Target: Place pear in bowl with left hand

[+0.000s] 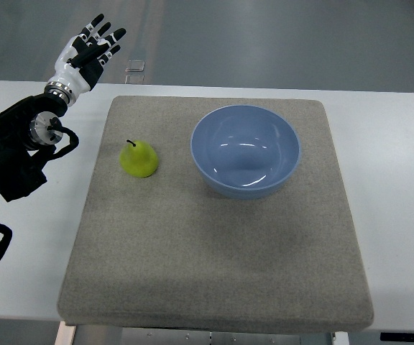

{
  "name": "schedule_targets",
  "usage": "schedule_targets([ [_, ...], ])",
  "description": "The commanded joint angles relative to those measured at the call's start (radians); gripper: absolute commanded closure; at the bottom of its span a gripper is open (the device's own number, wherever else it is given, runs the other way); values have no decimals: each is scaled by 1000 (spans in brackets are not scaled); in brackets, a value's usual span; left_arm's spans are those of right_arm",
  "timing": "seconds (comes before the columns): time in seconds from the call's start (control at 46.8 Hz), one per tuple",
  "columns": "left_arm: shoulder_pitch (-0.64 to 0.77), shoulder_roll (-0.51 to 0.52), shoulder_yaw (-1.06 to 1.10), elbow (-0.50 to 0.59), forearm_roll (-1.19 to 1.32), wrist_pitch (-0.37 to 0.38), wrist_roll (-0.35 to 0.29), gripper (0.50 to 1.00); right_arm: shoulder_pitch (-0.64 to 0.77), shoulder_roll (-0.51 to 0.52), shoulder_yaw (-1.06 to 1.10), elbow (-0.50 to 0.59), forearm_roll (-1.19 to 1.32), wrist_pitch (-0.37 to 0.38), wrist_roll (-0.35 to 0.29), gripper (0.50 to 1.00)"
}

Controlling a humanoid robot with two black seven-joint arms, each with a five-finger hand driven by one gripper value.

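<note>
Cut off at the picture's left edge past the forearm, left hand (pixel 88 50) fanned wide and holding nothing beyond the mat (pixel 214 266), pear (pixel 139 159) upright beside the bowl (pixel 245 151).

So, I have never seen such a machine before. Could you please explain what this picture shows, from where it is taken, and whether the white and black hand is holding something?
This is one picture, taken by a camera on the robot that looks steeply down at its work surface. The robot is a humanoid with fingered hands. Its left hand, white and black, shows at the upper left on a dark arm, with fingers spread; it holds nothing. The right hand is not in the picture. On the white table lies a grey mat. On the mat stand a yellow-green pear and, to its right and apart from it, an empty blue bowl. The pear is not yet in the bowl.
</note>
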Motion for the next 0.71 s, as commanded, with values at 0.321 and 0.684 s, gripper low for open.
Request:
schedule_targets([
  [0.321,-36,100,151,-122,83,-7,0,508,0,0,0,0,0,0,0,574],
  [0.684,-55,199,154,-239,331,-16,0,506,0,0,0,0,0,-1,0,574],
])
